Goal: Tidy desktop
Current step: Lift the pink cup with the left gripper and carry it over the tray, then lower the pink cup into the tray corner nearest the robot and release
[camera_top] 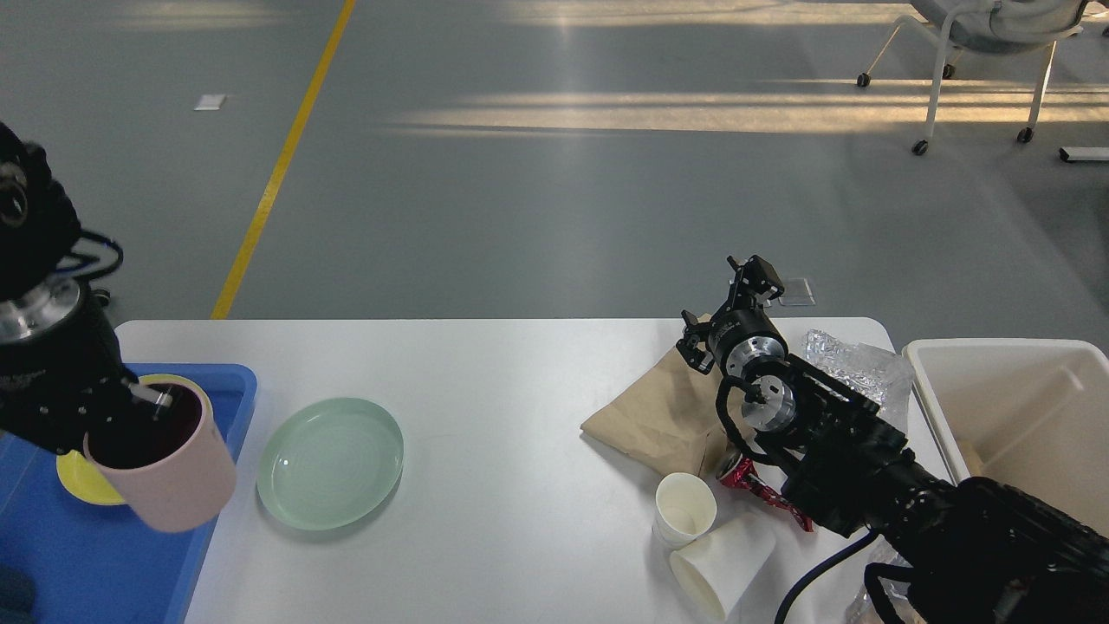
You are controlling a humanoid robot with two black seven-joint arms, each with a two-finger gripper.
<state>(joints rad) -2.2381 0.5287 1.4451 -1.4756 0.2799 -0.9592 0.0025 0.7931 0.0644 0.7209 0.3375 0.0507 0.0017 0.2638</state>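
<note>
**Cup hung over the tray's right edge, in your left gripper.**

Your left gripper [143, 400] pinched the rim of the pink cup [165, 468], one finger inside; the cup tilted, mouth up and left, above the blue tray [230, 386] and yellow plate [76, 481] at the desktop's [502, 381] left end. The green plate [331, 462] lay just right, nearer that arm. Your right gripper [752, 276], far right over the brown bag [658, 407], was open and empty.

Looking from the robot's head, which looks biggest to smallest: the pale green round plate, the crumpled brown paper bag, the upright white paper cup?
1. Crumpled brown paper bag, partly hidden by the arm, so unsure against the plate.
2. Pale green round plate.
3. Upright white paper cup.
</note>
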